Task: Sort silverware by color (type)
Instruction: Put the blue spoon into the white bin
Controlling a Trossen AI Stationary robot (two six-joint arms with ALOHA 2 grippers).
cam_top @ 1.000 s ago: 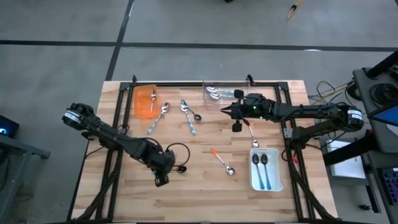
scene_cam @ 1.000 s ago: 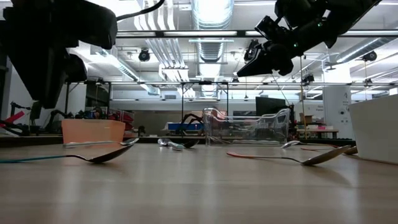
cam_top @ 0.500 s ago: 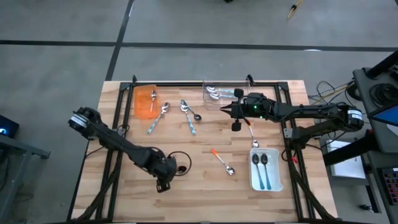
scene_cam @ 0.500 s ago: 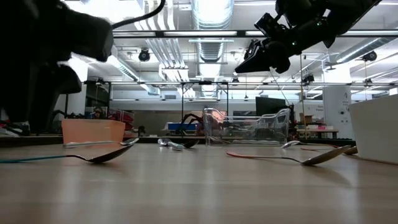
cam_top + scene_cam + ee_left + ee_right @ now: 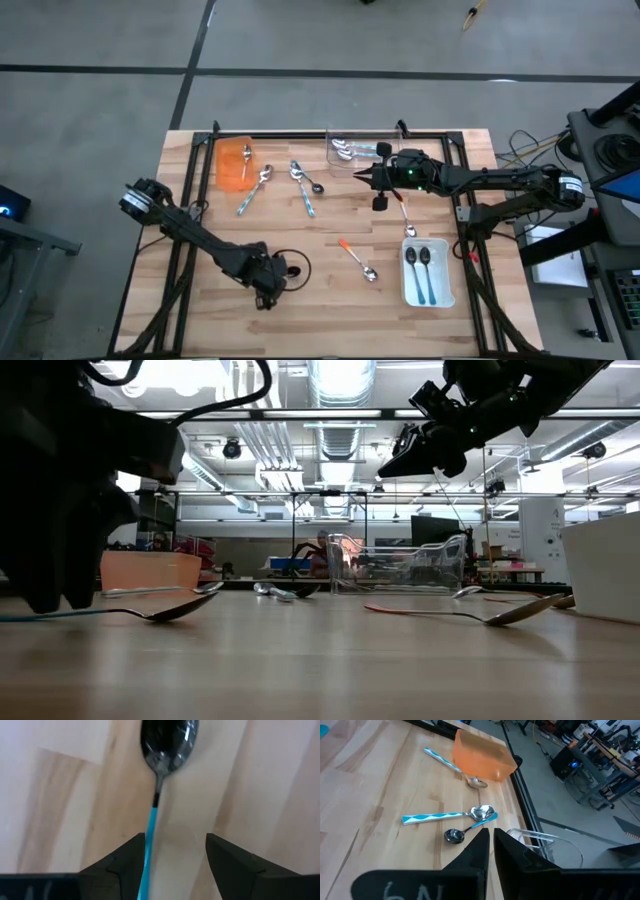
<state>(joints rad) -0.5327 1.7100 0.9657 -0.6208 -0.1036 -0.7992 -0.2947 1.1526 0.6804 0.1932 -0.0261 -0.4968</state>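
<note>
blue-handled spoon lies flat on the wooden table, its handle between my left gripper's spread fingers, not gripped. my right gripper hangs closed beside the clear tray.

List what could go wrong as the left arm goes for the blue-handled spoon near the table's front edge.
1. The open left gripper has the blue-handled spoon beside one finger rather than centred, so closing could nudge the thin handle aside or miss it.
2. The handle lies flat on the table; the fingertips may scrape the wood.
3. The shut right gripper hovers by the clear tray, likely no obstacle.
</note>
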